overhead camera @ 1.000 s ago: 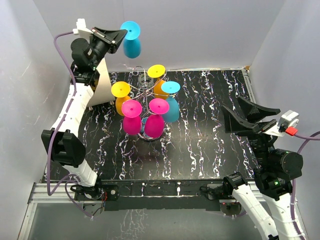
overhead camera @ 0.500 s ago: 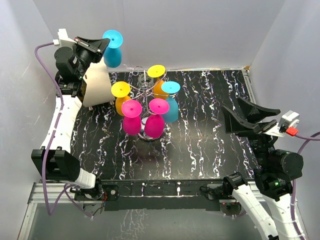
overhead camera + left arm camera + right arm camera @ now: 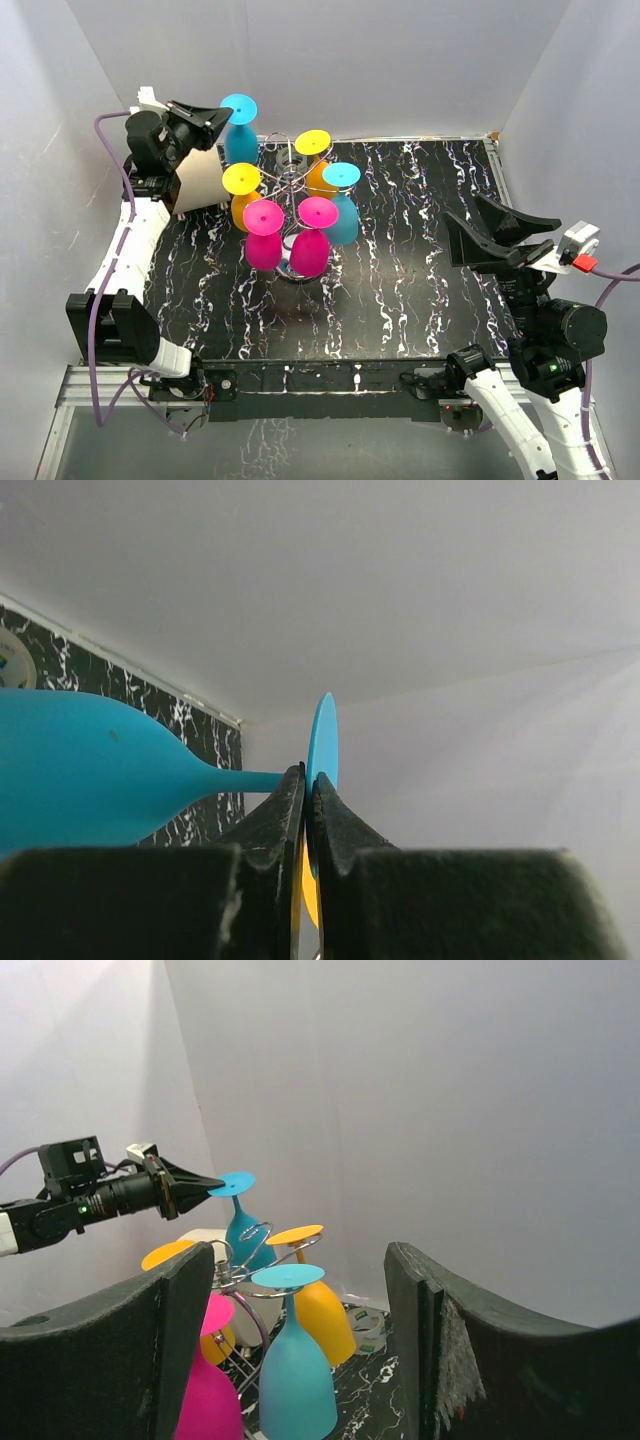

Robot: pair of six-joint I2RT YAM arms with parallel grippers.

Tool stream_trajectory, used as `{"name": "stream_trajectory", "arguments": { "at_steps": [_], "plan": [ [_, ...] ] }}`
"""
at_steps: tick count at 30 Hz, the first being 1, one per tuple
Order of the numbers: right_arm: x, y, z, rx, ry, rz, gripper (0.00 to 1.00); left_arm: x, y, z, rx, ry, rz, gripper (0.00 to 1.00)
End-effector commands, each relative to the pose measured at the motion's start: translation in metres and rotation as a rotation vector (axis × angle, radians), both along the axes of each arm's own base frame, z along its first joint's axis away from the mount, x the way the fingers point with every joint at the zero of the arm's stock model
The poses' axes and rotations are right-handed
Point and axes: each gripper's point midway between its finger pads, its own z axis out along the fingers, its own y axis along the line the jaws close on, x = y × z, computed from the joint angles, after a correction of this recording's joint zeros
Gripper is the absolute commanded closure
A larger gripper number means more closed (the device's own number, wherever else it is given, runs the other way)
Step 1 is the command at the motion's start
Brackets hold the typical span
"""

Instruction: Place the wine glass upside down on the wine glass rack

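Left fingers (image 3: 203, 113) pinching foot of blue wine glass (image 3: 240, 142), bowl down so stem can slide into rack (image 3: 288, 172) arm. Glass in air at rack's far-left side, over bench (image 3: 420, 300) far-left corner. Right fingers (image 3: 485, 250) spread, idle near right edge.

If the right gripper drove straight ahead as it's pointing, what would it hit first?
The right gripper would probably meet the grey wall behind the wine glass rack, passing above the light blue glass framed between its open jaws; depth is unclear.

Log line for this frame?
left tool: shut on blue wine glass, inverted | position: rear-left of rack | right tool: open, empty
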Motion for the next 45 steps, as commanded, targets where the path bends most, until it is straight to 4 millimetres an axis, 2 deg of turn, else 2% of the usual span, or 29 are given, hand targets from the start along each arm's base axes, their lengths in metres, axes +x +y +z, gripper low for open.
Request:
{"name": "stream_trajectory", "arguments": {
  "at_steps": [1, 6, 8, 14, 19, 25, 31, 45],
  "plan": [
    [-0.01, -0.001, 0.019, 0.023, -0.046, 0.017, 0.33, -0.033, -0.012, 0.035, -0.07, -0.065, -0.08, 1.0],
    [-0.007, 0.0, 0.013, 0.041, -0.035, 0.028, 0.33, -0.035, -0.022, 0.021, -0.068, -0.02, -0.106, 1.0],
    [-0.007, 0.001, 0.012, 0.043, -0.032, 0.03, 0.33, -0.048, -0.024, 0.029, -0.071, -0.033, -0.118, 1.0],
    [-0.002, 0.002, 0.012, 0.032, -0.025, 0.022, 0.33, -0.058, -0.009, 0.028, -0.026, -0.005, -0.019, 1.0],
    [0.005, 0.008, 0.012, 0.023, -0.014, 0.042, 0.33, -0.07, -0.017, 0.034, -0.021, -0.018, -0.067, 1.0],
    [0.006, 0.013, 0.015, 0.023, -0.016, 0.066, 0.34, -0.077, -0.014, 0.02, 0.027, 0.005, -0.042, 1.0],
    [0.004, 0.011, 0.017, 0.017, -0.013, 0.059, 0.34, -0.075, -0.028, 0.007, 0.006, 0.009, -0.103, 1.0],
    [0.006, 0.008, 0.015, 0.003, -0.007, 0.035, 0.34, -0.08, -0.06, 0.003, 0.041, -0.028, -0.23, 1.0]
  ]
}}
